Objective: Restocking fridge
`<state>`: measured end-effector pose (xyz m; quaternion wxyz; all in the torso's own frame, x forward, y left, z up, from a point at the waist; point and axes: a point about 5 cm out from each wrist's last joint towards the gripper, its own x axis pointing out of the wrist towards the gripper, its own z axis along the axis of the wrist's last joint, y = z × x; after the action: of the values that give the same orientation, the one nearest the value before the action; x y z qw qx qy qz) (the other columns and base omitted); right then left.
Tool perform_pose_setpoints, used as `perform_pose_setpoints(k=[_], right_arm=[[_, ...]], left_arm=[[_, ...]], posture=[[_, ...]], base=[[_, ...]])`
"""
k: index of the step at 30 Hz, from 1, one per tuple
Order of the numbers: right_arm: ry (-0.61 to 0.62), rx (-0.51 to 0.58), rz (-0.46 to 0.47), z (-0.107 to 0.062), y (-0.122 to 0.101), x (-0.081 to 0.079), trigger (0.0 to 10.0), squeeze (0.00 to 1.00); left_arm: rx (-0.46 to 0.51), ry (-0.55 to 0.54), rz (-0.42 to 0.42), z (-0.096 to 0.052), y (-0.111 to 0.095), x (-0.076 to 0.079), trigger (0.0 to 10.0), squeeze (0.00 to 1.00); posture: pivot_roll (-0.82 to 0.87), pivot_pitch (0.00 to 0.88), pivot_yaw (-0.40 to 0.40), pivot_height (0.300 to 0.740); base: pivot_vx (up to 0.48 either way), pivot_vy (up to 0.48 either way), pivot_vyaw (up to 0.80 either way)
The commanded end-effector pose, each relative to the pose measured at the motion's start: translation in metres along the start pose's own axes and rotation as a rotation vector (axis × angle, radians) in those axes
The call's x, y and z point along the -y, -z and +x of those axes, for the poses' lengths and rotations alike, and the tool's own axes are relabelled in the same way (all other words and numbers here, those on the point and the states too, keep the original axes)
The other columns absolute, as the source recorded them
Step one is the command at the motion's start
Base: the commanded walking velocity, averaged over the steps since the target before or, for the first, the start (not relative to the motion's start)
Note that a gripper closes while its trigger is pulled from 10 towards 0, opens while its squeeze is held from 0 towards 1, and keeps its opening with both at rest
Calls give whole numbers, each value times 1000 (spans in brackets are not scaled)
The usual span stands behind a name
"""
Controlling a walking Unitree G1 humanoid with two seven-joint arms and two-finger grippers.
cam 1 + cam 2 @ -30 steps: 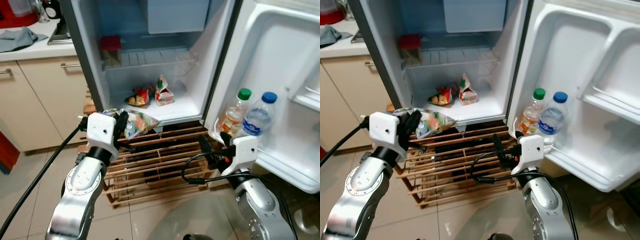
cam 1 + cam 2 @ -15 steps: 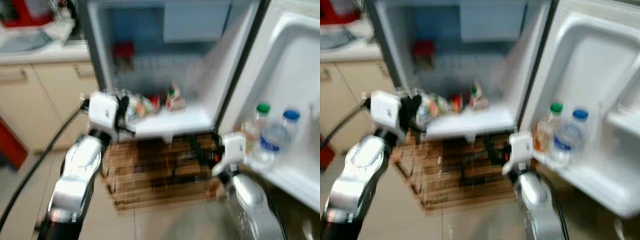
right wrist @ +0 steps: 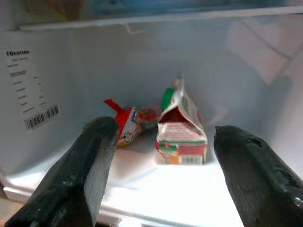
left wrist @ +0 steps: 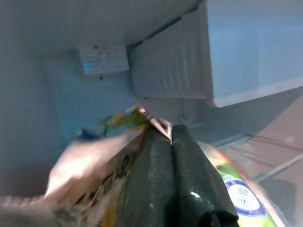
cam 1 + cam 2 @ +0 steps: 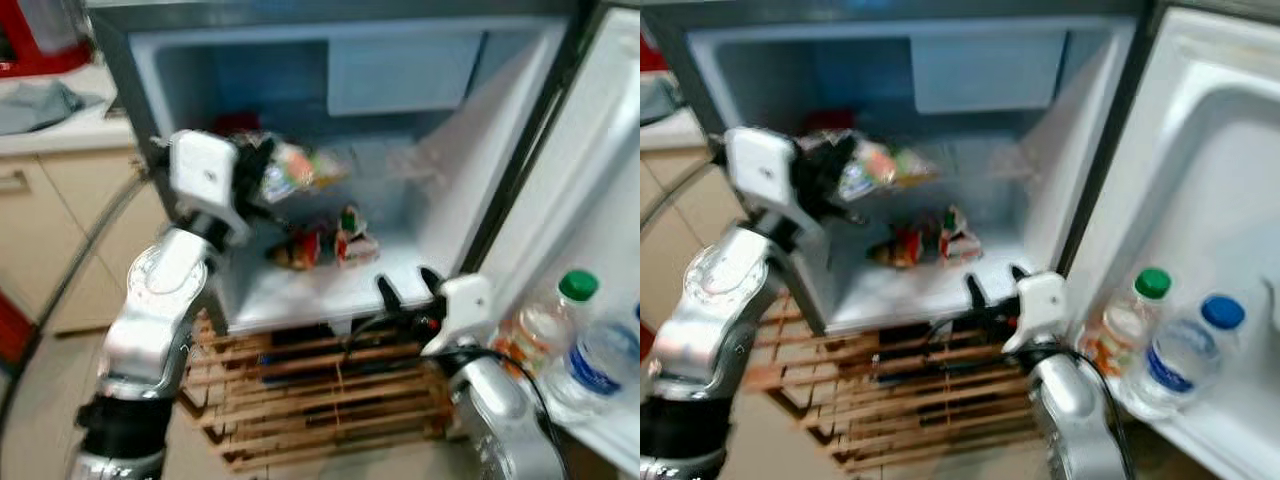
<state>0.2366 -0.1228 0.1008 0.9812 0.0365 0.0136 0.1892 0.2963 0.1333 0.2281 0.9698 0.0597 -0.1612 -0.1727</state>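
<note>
Fridge (image 5: 440,215) open; left gripper (image 5: 262,175) jaws clamp colourful crinkly bag (image 5: 300,168); right gripper (image 5: 405,290) jaws spread, empty.

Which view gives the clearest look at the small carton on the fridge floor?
The right wrist view: the carton stands sharp and close between the open right gripper fingers, beside a red snack packet. Both eye views show it small and blurred on the fridge floor, below the bag that the left gripper holds.
</note>
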Motion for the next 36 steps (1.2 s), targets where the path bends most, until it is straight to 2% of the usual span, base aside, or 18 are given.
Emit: perform_pose_setpoints(k=[1,5,12,14,16,20,21,24,33,36], right_arm=[[6,-9,-10,-2,0,3,10000,82],[-14,-9,-9,-1,-2,0,10000,82],[-14,-10,-12,-3,-3,-3,10000,82],[-13,-12,-9,-4,-4,-4,10000,86],[-13,-13,-9,-4,-4,-4,10000,82],[-21,-18,-9,-4,-4,-6,10000,82],[-21,-18,-9,-4,-4,-6,10000,82],[-20,-23,-8,-6,-3,-8,10000,78],[-15,-45,4,-15,3,-10,10000,78],[-19,-48,5,-17,4,-12,10000,78]], left_arm=[[64,20,52,13,-16,-5,10000,0],[56,72,70,23,-5,1,10000,0],[72,138,53,32,-8,17,10000,0],[82,188,83,37,-5,27,10000,0],[86,203,95,39,-5,30,10000,0],[95,237,148,52,-5,41,10000,0],[95,237,148,52,-5,41,10000,0],[65,206,223,62,0,35,10000,0],[21,207,433,74,11,13,10000,0],[7,213,470,74,16,8,10000,0]], posture=[[-137,0,29,740],[-146,0,32,740],[-166,0,42,740],[-168,0,40,740],[-170,0,41,740],[-176,0,46,740],[-176,0,46,740],[-184,0,56,740],[-185,0,69,740],[-183,0,69,740]], base=[[0,0,0],[0,0,0],[0,0,0],[0,0,0],[0,0,0],[0,0,0],[0,0,0],[0,0,0],[0,0,0],[0,0,0]])
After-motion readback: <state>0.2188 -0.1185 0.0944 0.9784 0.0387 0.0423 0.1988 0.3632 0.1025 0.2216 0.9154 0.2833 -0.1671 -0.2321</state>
